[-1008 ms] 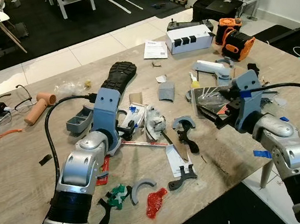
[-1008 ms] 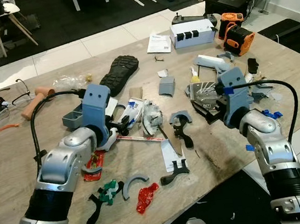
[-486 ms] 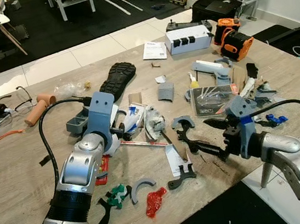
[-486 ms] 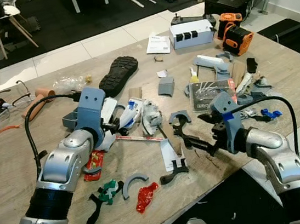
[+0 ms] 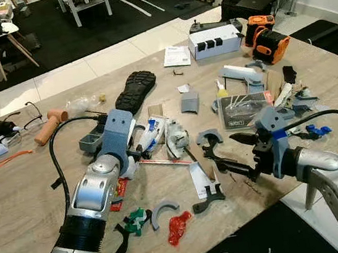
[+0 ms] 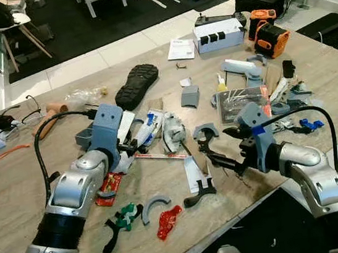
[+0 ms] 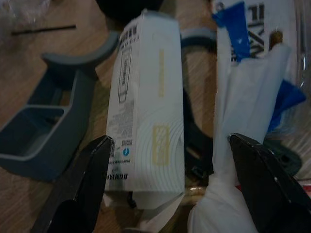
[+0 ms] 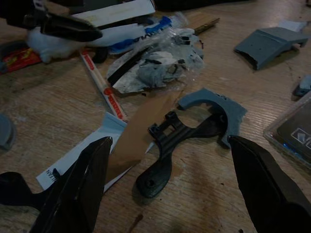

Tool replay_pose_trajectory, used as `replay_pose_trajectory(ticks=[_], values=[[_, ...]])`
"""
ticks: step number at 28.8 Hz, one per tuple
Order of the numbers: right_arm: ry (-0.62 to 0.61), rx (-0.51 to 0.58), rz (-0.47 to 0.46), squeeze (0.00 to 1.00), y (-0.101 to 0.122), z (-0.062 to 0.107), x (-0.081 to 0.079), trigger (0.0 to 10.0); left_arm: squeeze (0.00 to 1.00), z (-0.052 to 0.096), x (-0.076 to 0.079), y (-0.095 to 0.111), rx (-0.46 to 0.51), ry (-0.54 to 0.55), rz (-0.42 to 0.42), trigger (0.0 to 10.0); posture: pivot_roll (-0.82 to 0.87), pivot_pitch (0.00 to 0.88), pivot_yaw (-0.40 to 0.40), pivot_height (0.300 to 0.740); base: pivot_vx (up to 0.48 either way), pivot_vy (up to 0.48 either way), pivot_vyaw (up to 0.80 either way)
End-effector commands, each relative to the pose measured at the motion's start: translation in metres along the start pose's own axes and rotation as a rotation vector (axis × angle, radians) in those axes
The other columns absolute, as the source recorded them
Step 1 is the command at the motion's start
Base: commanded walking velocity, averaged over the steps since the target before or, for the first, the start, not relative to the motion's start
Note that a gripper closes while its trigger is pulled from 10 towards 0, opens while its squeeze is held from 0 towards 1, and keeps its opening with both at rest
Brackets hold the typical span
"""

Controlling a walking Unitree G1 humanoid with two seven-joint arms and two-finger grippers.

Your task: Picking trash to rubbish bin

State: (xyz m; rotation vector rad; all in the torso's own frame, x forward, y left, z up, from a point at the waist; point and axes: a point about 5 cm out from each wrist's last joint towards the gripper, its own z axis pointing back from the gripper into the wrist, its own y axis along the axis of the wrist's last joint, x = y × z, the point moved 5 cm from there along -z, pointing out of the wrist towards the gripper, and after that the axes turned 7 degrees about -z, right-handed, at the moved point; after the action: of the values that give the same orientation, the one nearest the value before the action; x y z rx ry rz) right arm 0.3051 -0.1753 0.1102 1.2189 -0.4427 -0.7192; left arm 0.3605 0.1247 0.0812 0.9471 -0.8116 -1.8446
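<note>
Trash lies across the wooden table [image 5: 23, 202]. A white carton [image 7: 146, 107] and a white tissue wad [image 7: 243, 145] sit between the fingers of my left gripper [image 5: 137, 153], which is open and low over them. Next to it are a crumpled clear wrapper [image 5: 176, 139] and a blue-and-white packet [image 5: 152, 130]. My right gripper [image 5: 227, 151] is open and points left, just above the table. A black bracket [image 8: 170, 145], a grey arch piece [image 8: 214, 104] and a torn brown-and-white paper [image 8: 126, 141] lie in front of its fingers.
A black shoe sole [image 5: 134, 88], a white box [image 5: 215, 40], an orange tool [image 5: 267, 42] and a black packet [image 5: 241, 107] lie farther back. A red wrapper [image 5: 178, 226] and green piece [image 5: 134, 220] lie by the front edge. Glasses [image 5: 27, 117] are at far left.
Over the second, my right gripper dropped from beside the black packet to low over the table, fingers pointing left at the black bracket. The left gripper stays by the carton; the camera shifted slightly.
</note>
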Motion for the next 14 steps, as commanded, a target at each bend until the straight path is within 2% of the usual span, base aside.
replay_pose_trajectory(ticks=[1, 5, 14], values=[[-0.023, -0.010, -0.003, 0.00, -0.002, 0.000, 0.005, 10.0, 0.00, -0.002, -0.005, -0.019, -0.068, 0.016, -0.023, 10.0, -0.10, 0.000, 0.075, 0.740, 0.000, 0.000, 0.00], [-0.047, -0.009, -0.011, 0.00, -0.002, 0.001, 0.010, 10.0, 0.00, -0.003, -0.004, -0.027, -0.102, 0.013, -0.011, 10.0, -0.11, 0.000, 0.077, 0.740, 0.000, 0.000, 0.00], [-0.106, -0.007, -0.026, 0.00, -0.005, 0.001, 0.020, 10.0, 0.00, -0.006, 0.006, -0.046, -0.192, -0.067, 0.117, 10.0, -0.10, 0.000, 0.079, 0.740, 0.000, 0.000, 0.00]])
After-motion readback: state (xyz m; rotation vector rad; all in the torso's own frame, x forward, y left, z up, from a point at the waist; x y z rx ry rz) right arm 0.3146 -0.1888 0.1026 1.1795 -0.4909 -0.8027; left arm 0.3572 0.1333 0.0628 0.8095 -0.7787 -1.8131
